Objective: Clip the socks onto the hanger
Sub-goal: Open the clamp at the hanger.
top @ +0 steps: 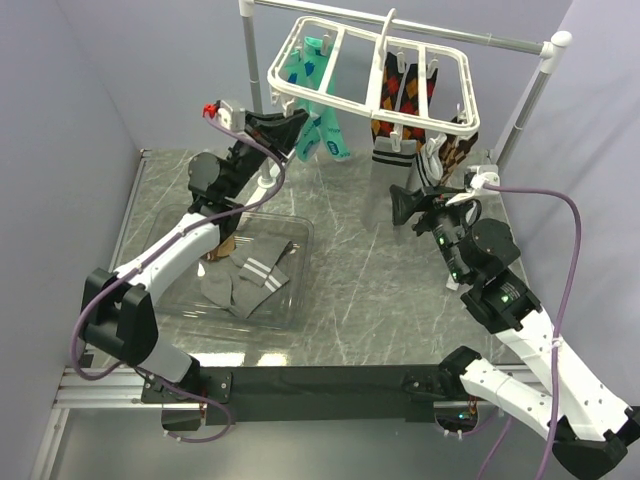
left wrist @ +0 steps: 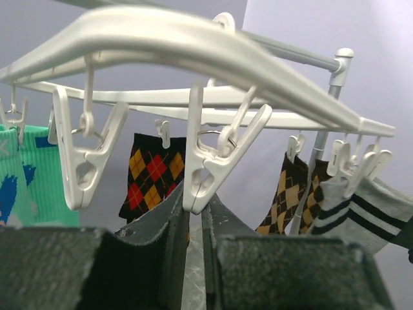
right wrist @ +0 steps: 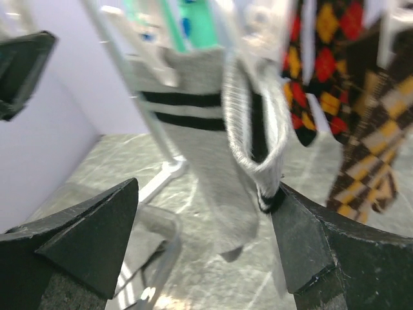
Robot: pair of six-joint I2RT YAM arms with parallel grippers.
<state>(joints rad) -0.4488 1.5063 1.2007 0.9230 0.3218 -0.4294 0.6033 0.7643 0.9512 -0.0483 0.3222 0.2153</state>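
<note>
Teal socks [top: 328,138], argyle socks [top: 405,90], clear tub [top: 285,225]

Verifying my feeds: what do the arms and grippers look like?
Left arm and right arm: white links, black joints. Left gripper and right gripper: black wedge-shaped fingers. Purple cables trail from both wrists; green lights dot the right arm.

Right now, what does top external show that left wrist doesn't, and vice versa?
Only top external: the clear tray on the table with the grey socks lying in it, both arms, and the right gripper open near the hanger's right end.
Only left wrist: the clips up close, with an empty clip right above the left gripper. Whether they touch is unclear.
Both: the hanger, with the teal socks and argyle socks hanging from it.
</note>
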